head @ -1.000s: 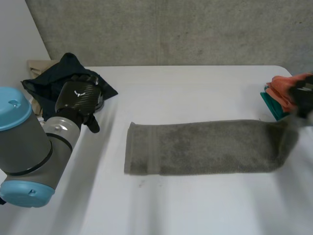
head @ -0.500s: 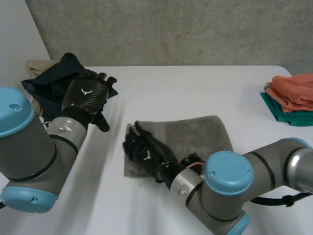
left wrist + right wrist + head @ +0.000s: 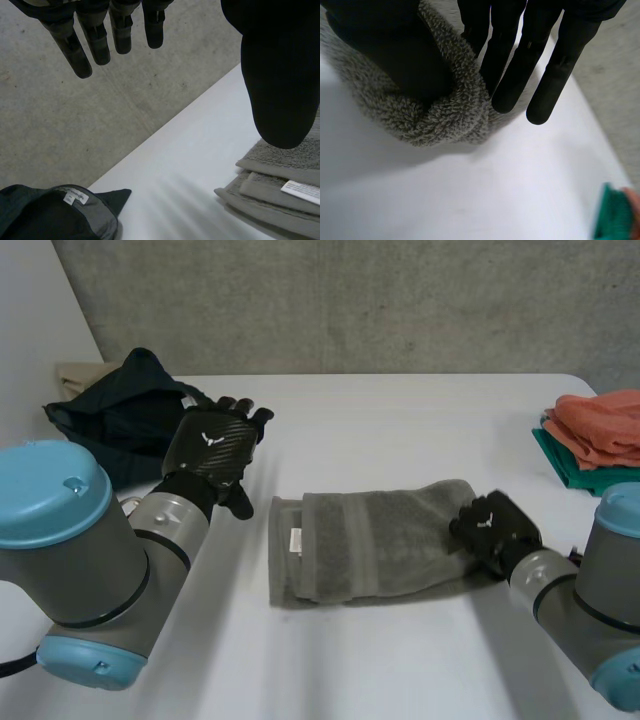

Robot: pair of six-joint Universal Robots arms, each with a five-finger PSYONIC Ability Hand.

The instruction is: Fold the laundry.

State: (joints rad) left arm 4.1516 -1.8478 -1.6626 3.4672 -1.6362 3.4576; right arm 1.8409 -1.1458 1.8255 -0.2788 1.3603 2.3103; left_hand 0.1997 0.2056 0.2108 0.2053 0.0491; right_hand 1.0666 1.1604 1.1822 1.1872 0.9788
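towel (image 3: 370, 545), grey terry, lies doubled near the middle of the white surface (image 3: 400, 420), its length running from the left edge toward the right edge. 1 second ago it lay as 1 long strip, its far end almost at the right edge. half a second ago the right hand had carried that end across to the left end. now the upper layer rests on the lower, stopping just short of the left end, where a strip of the lower layer and a small white label (image 3: 296, 538) remain uncovered. the towel is much shorter than it was.

right hand (image 3: 492, 525) has gone back and sits at the new fold, the towel's right end. the thick loop of the fold bulges against it. i cannot tell whether it grips the fold or merely rests on it.

left hand (image 3: 212, 450) hovers above the surface just beyond the towel's left end, spread wide, fingers straight, thumb apart, holding nothing. it has drifted nearer the towel from the dark garment (image 3: 120, 405) heaped at the far left corner.

stack of orange and green cloth (image 3: 595, 445) sits at the right edge, well apart from the towel.

judgement: 1 fold looks done, with the ends slightly uneven. another fold, or squaring the left end, seems likely before the towel joins the stack.
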